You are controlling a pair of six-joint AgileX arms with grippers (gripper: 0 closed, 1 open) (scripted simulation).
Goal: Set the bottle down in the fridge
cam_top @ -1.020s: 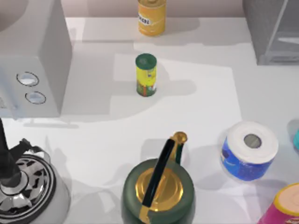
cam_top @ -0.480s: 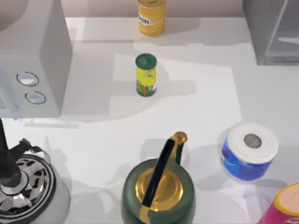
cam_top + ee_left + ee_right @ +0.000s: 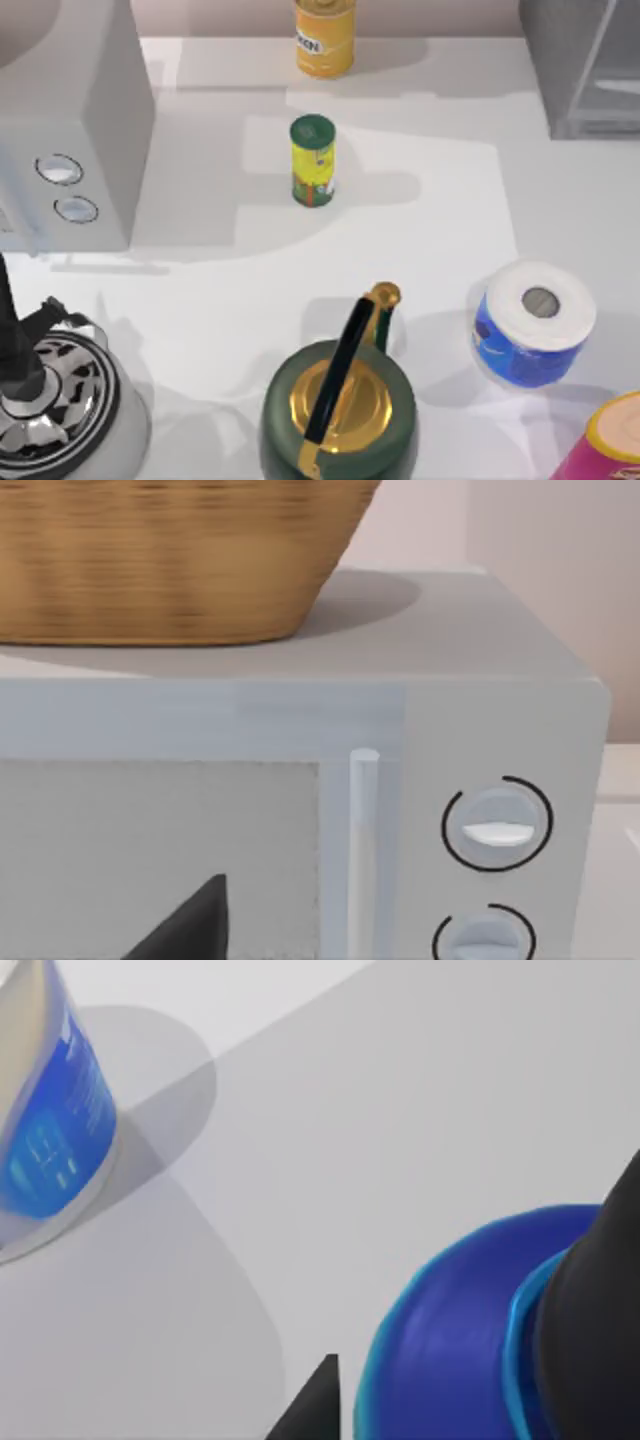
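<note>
Bottle (image 3: 450, 1330) between right gripper (image 3: 470, 1360) fingers

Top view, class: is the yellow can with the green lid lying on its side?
No. The yellow can with the green lid stands upright on the white table, its round lid facing up toward the camera.

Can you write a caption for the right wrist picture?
Right gripper around the blue bottle, with a blue-wrapped paper roll on the white table.
</note>
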